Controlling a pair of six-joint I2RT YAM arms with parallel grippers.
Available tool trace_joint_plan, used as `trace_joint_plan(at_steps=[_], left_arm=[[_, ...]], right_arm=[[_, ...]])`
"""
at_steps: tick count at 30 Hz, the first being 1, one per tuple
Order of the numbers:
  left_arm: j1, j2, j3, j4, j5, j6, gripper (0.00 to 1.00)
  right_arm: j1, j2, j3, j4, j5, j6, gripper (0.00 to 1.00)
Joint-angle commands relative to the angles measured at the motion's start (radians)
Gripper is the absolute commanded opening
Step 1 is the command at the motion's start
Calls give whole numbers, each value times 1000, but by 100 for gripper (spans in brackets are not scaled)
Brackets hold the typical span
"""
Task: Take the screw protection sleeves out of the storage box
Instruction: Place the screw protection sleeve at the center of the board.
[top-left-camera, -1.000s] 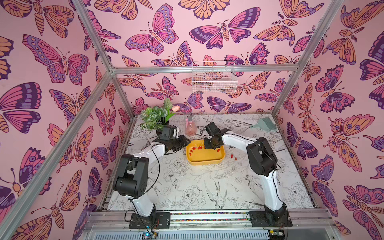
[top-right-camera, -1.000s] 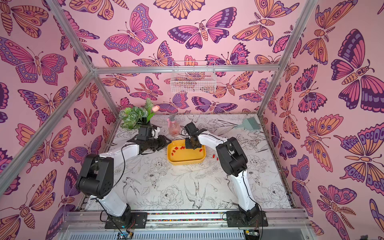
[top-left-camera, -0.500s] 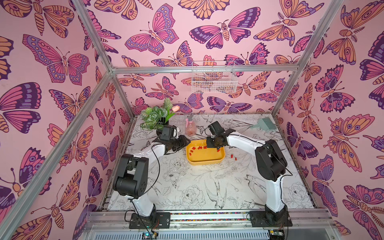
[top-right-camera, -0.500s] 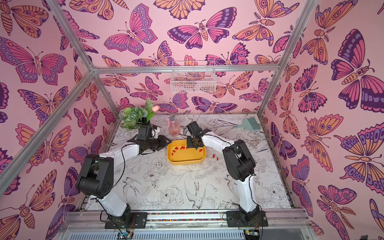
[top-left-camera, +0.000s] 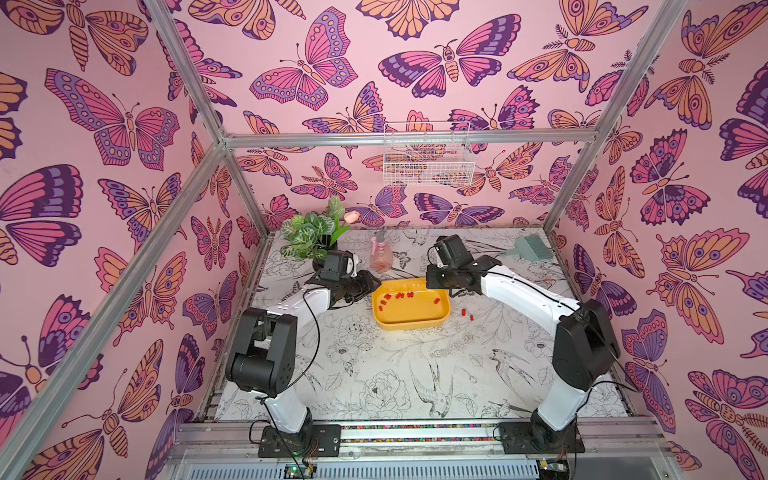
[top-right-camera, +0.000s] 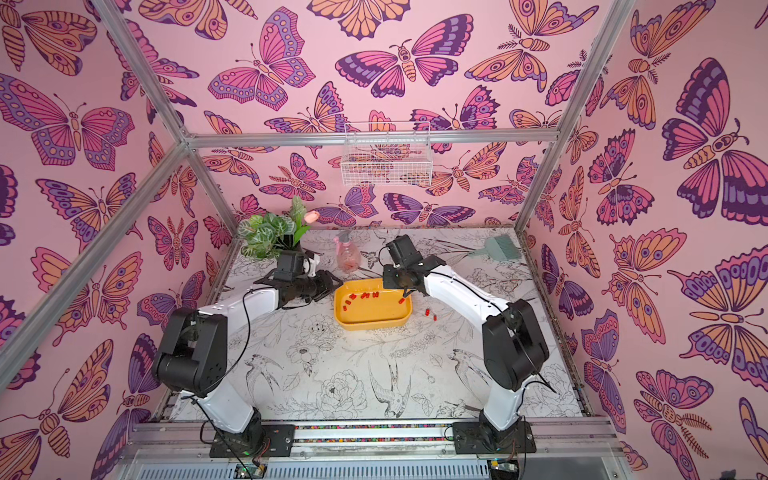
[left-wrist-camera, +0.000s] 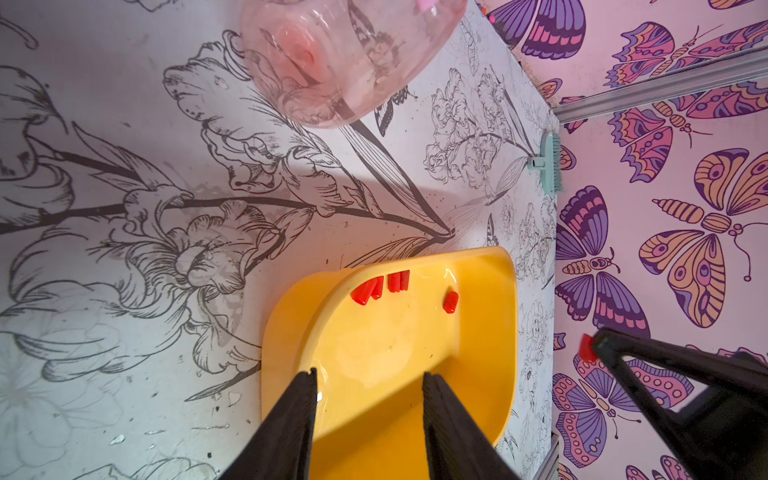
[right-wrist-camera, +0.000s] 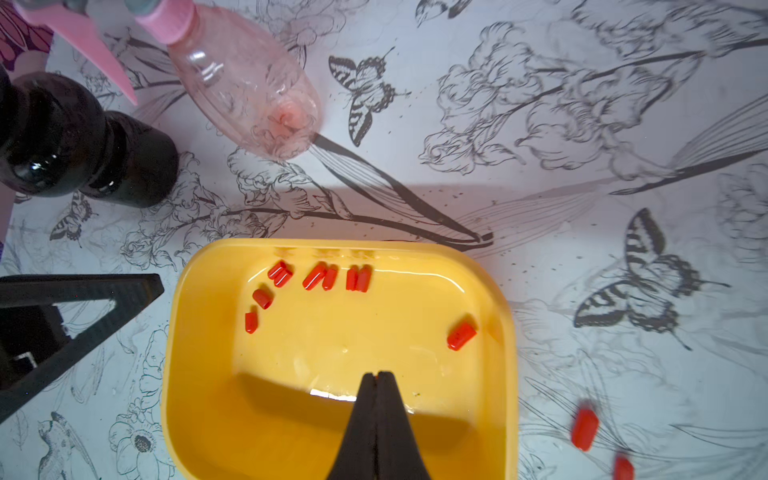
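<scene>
**Item 1, right fingers (right-wrist-camera: 365, 409).** You find them pressed together with no gap. They pinch one red screw protection sleeve (left-wrist-camera: 587, 348) at the very tips. In the right wrist view only a red sliver shows between them. They hang above the storage box (right-wrist-camera: 172, 332), over its inner floor.

**Item 2, left fingers (left-wrist-camera: 293, 415).** You see them parted to a middling gap, with nothing between them but yellow floor. One tip sits at the box's rim and the other over the inside. You cannot tell whether either touches the plastic. In both top views they sit at the box's left end.

**Item 3, storage box.** It is yellow and shallow with rounded corners, and lies flat on the worktop (top-left-camera: 374, 374) between your two arms.

**Item 4, sleeves in the box (right-wrist-camera: 357, 278).** You count nine. Six line the back wall in pairs, two lie loose near the left end, and one lies alone toward the right end.

**Item 5, sleeves on the worktop (top-left-camera: 464, 311).** There are two, close together, near the box's right end and outside it.

**Item 6, surroundings.**
- A pink spray bottle (top-left-camera: 380, 257) stands just behind the box.
- A potted plant (top-left-camera: 309, 232) stands at the back left.
- A teal brush (top-left-camera: 530, 247) lies at the back right.
- A white wire basket (top-left-camera: 428, 160) hangs on the back rail.
</scene>
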Motion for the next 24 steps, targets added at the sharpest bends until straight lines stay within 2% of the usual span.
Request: trace_joint_plan(at_steps=[1,12,24], left_arm=[[-2,11,13,-25,13,13,47],[-2,13,14,-25,12,13,47],[-1,12,11,-26,8,10,47]], right_arm=[[-56,-61,-46,-47,2,-12,5],[-207,-151,-200,-61,-62,-56,5],[-266,-35,-270,-36,-86,-112,4]])
